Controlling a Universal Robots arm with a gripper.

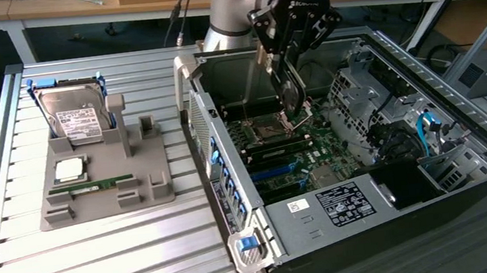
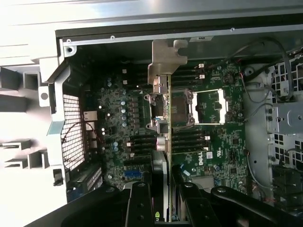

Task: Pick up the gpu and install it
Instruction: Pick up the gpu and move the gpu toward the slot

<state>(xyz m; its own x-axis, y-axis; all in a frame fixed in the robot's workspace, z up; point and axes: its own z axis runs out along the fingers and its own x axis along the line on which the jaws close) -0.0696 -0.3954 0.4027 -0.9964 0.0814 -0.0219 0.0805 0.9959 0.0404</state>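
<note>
Right now the gripper (image 1: pixel 280 71) hangs over the open computer case (image 1: pixel 232 199), closed on the gpu (image 1: pixel 290 101). The 2 fingers (image 2: pixel 142 198) pinch the card by its flat faces. The card hangs on edge from them, down inside the case walls and clear of the motherboard (image 1: pixel 316 135). In the wrist view the gpu (image 2: pixel 167 137) shows as a thin line running away from the camera. Its silver bracket (image 2: pixel 163 61) is at the far end, towards the case's long side wall, and the line crosses the processor socket (image 2: pixel 184 106) in the middle of the motherboard (image 2: pixel 118 123).

The step in hand looks like bringing the card to its slot. The long slots, 1 of them the blue slot (image 2: pixel 132 174), lie to one side of the socket. In my judgement the card's edge is not yet lined up with any of them. Doing this well means keeping the card square and upright and setting its edge parallel to the slot. The bracket must also meet the opening at the rear wall. A tilted card could catch the socket frame or the cables (image 1: pixel 424 134) nearby.

On the table at the exterior view's left, the grey tray (image 1: pixel 105 192) holds a hard drive (image 1: pixel 74 117), a processor chip (image 1: pixel 68 170) and a green memory stick (image 1: pixel 94 185).
</note>
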